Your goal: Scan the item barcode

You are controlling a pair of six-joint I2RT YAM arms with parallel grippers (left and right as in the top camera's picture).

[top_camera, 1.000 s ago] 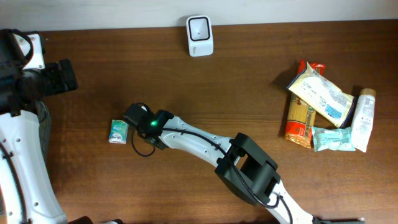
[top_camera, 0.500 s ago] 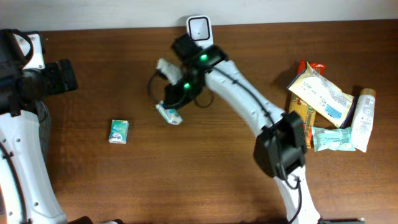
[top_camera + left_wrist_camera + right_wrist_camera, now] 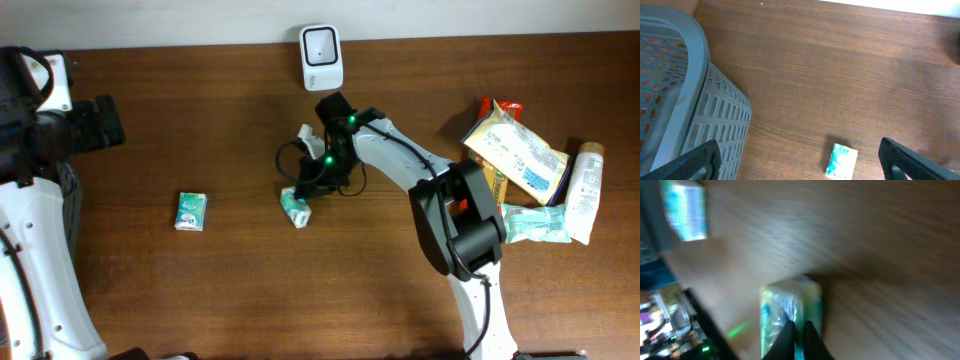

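The item, a small teal-and-white packet (image 3: 295, 209), is pinched at its end by my right gripper (image 3: 299, 196), which is shut on it low over the middle of the table. In the blurred right wrist view the two dark fingertips (image 3: 790, 332) press together on the packet (image 3: 790, 305), my gripper (image 3: 799, 326) meeting it from above. The white scanner (image 3: 321, 57) stands at the back edge, well behind the packet. My left gripper (image 3: 800, 167) hangs open at the far left (image 3: 100, 122), holding nothing.
A second teal packet (image 3: 190, 211) (image 3: 841, 161) lies on the table left of centre. A grey slatted basket (image 3: 700, 100) stands at the left edge. At the right sit a pasta pack (image 3: 480, 195), a white bag (image 3: 515, 150), a tube (image 3: 586, 190) and a tissue pack (image 3: 535, 223).
My right arm swung from the left-centre of the table up with the packet, then came back down and right to the middle. The left arm has not moved.
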